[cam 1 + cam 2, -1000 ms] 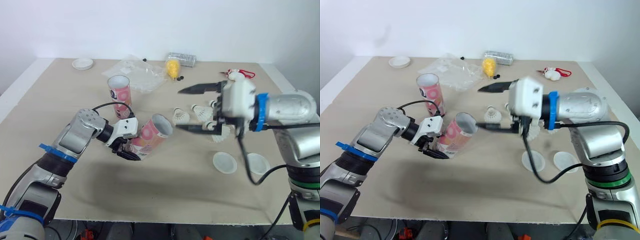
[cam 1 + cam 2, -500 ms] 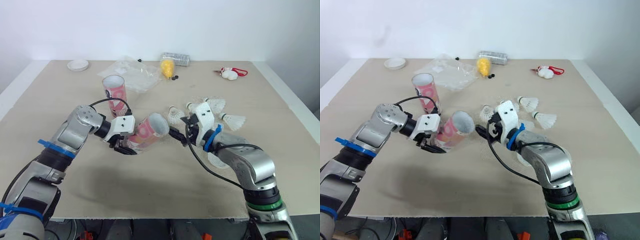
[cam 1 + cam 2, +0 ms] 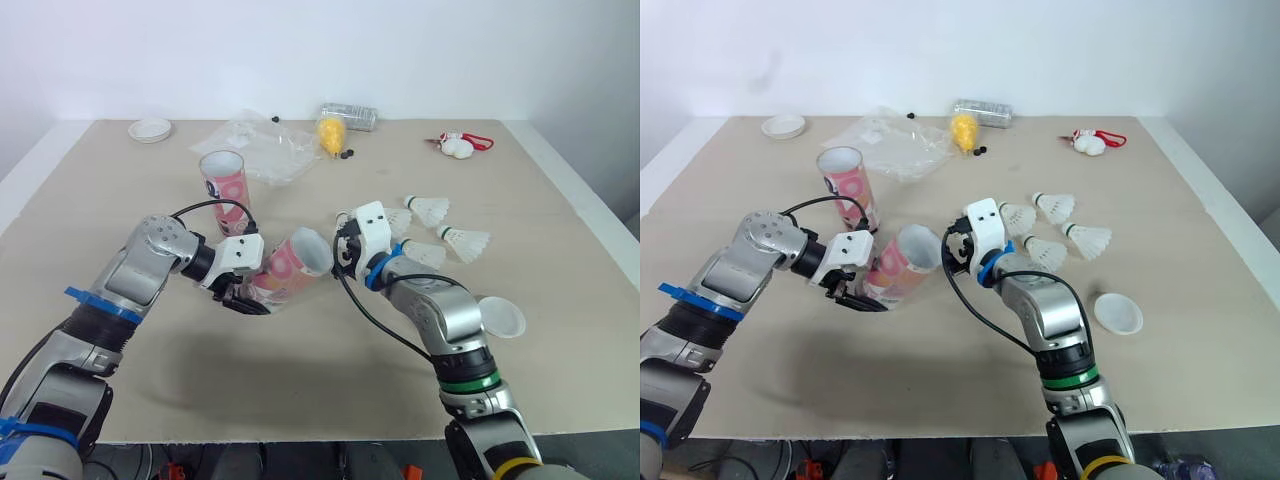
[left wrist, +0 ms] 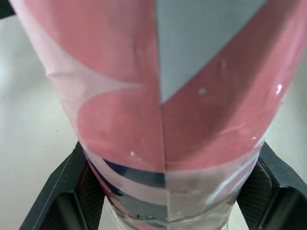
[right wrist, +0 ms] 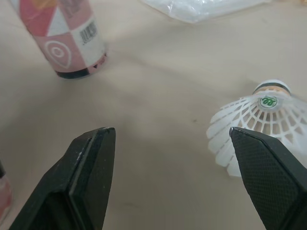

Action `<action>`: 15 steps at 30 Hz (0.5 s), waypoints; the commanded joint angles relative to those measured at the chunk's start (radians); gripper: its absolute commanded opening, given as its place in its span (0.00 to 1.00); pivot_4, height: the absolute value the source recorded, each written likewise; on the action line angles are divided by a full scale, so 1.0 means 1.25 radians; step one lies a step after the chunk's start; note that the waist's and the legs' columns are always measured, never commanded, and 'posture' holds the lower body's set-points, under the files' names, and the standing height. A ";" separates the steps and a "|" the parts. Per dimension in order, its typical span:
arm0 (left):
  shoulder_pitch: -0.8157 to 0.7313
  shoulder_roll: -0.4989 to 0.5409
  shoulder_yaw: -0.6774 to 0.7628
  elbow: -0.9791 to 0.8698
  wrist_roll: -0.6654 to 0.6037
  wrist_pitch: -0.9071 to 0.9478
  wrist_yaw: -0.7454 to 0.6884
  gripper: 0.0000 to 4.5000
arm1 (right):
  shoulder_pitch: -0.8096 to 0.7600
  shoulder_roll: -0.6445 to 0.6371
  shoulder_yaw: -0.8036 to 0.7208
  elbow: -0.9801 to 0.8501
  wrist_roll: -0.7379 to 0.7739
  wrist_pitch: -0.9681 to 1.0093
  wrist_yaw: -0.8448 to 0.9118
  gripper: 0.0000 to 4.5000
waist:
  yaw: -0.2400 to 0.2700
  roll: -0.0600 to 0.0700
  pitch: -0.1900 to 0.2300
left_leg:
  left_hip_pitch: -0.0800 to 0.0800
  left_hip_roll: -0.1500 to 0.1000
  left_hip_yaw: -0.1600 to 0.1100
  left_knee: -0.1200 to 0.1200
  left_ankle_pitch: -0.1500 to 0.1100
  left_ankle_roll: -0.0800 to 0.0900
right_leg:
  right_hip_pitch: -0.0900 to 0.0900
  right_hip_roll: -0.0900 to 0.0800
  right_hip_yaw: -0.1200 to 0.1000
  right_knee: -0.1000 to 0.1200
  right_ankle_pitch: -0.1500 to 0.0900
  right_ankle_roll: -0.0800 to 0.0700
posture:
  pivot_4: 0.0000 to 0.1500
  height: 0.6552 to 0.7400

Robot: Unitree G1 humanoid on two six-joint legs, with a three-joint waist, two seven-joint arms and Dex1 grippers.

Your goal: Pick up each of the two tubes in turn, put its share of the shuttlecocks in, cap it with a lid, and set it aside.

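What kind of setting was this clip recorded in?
Likely an indoor robot test bench: a plain beige table against a bare white wall, set with props: shuttlecocks, a loose lid, a standing tube, and a held tube in the left hand.

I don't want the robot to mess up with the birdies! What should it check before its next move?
1. Tilted tube gripped by the left pincer: ok, a black finger sits on each side near its base.
2. Tube mouth open and facing the right pincer: ok.
3. Right pincer open and empty, ready to grab: ok.
4. A shuttlecock close by: ok, one lies just past the right pincer's finger.
5. How many shuttlecocks are already inside the tube: cannot tell, the inside is hidden.
6. A lid ready for capping: ok, it lies beside the right arm.
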 commanded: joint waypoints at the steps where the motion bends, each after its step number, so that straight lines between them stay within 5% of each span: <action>1: 0.020 0.015 -0.005 -0.014 0.003 0.015 -0.003 0.69 | -0.037 0.010 -0.015 0.033 -0.021 -0.053 -0.003 0.91 | 0.000 0.000 0.000 | 0.000 0.000 0.000 0.000 0.000 0.000 | 0.000 0.000 0.000 0.000 0.000 0.000 | 1.00 1.00; 15: 0.037 0.016 -0.004 -0.035 0.001 0.027 0.006 0.69 | -0.080 0.001 -0.039 0.129 -0.056 -0.116 0.011 0.91 | -0.012 0.000 0.000 | 0.000 0.000 0.000 -0.001 0.000 0.000 | 0.000 0.000 0.000 0.000 0.000 0.000 | 1.00 1.00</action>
